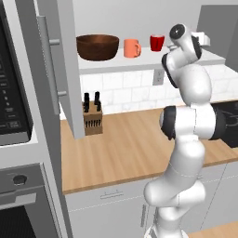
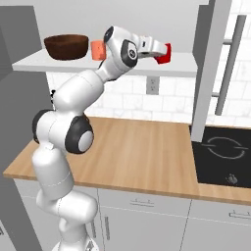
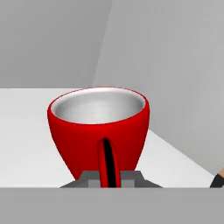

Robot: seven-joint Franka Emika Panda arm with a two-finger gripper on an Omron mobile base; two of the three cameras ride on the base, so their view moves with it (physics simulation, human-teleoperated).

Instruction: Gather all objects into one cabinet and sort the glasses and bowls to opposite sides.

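Your gripper point(image 3: 108, 177) was clamped on the thin handle of a red cup point(image 3: 98, 127), the two fingers pressed in from either side. The cup stood upright with its pale grey inside showing, and it was over the cabinet shelf point(image 3: 26, 144), towards the shelf's right end, near where the back wall met the side wall. Whether its base touched the shelf you could not tell.

From the right base view you saw the gripper point(image 2: 159, 53) reaching level over the shelf point(image 2: 186, 63) with that red cup point(image 2: 165, 53) at its tip, close to the edge of the open grey door point(image 2: 206, 68) and its long bar handle point(image 2: 230, 63).

Further left along the shelf point(image 1: 139, 59) stood a second red cup point(image 1: 157, 42), just left of the arm's wrist. Beside it, well apart from the cup you held, was the salmon-orange mug point(image 1: 131, 48), its handle turned to the right. At the left end of the shelf sat the dark brown bowl point(image 1: 97, 46), near the mug and not touching it.

Below, on the wooden counter point(image 1: 125, 148), a knife block point(image 1: 92, 118) stood at the back edge against the tiled wall, just beside the left cabinet door point(image 1: 69, 69).
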